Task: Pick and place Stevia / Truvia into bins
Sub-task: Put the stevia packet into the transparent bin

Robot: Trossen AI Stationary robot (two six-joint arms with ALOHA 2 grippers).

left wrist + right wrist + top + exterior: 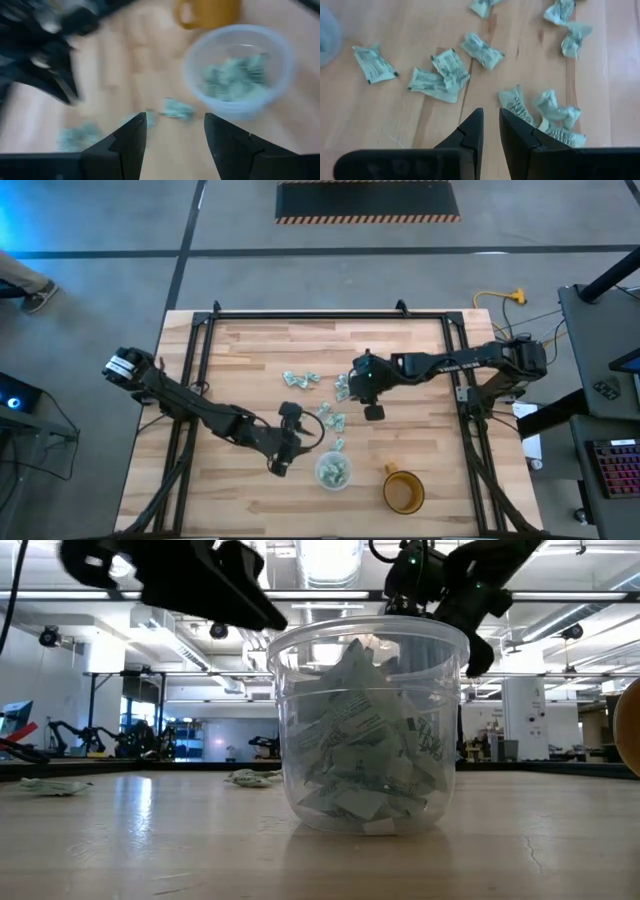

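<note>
While the right gripper (490,127) hangs above the middle of the table with its fingers nearly together and nothing between them, loose Stevia sachets (447,70) lie scattered on the wood beneath it, some flat, some crumpled, a few bunched just beside its fingertips. From above, that gripper (373,410) sits at the end of the right arm, reaching in from the table's right side, over the cluster of packets (300,379) spread across the centre.

The left gripper (175,132) is spread apart and empty, hovering near the clear plastic cup (237,70); a couple of sachets lie on the wood between its fingers and the cup. In the high view it (281,465) sits just left of the cup (333,471), well short of the table's front edge.

The cup (370,730) stands upright and is already well filled with pale green and white sachets. An amber mug (403,490) stands just to its right, apart from it, on the wooden table (240,350).
</note>
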